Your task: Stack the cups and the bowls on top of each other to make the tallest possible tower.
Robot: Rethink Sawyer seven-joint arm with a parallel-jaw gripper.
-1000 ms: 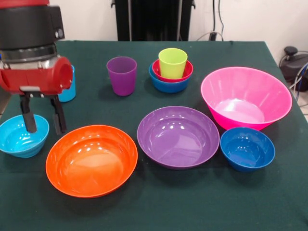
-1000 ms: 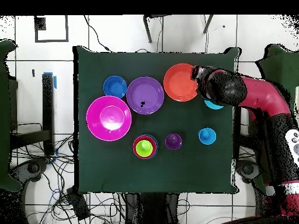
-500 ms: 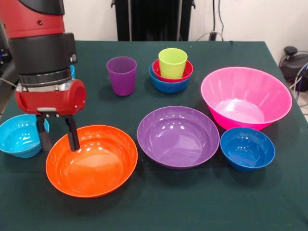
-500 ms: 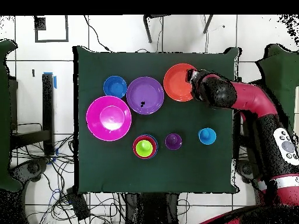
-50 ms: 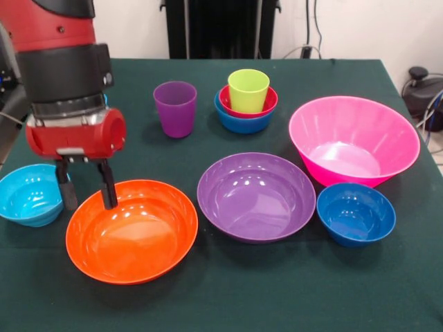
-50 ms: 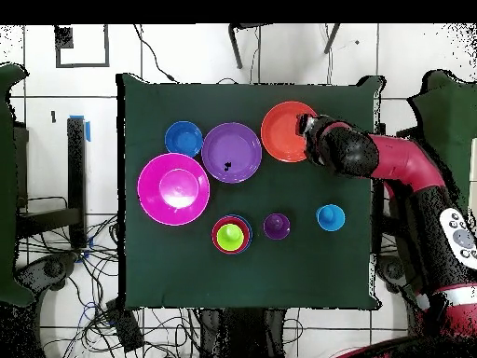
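My gripper (image 5: 88, 204) is open and hovers above the left part of the wide orange bowl (image 5: 131, 232), both fingers higher than its rim. The small cyan bowl (image 5: 28, 196) sits just left of it. The tower is the lime green cup (image 5: 248, 90) nested in the red bowl (image 5: 268, 104), which sits in a blue bowl (image 5: 242, 124). The purple cup (image 5: 175, 108) stands left of the tower. From above, the light blue cup (image 6: 330, 217) stands alone and the gripper (image 6: 304, 125) is at the orange bowl's (image 6: 282, 131) edge; my arm covers the cyan bowl there.
The wide purple bowl (image 5: 256, 196) lies mid-table, the big pink bowl (image 5: 353, 138) to its right and the dark blue bowl (image 5: 356, 213) in front of that. My arm rises over the table's left side.
The gripper has moved from above the cyan bowl over to the orange bowl's rim, still open. In the last half second it hardly shifted. No bowl or cup moved.
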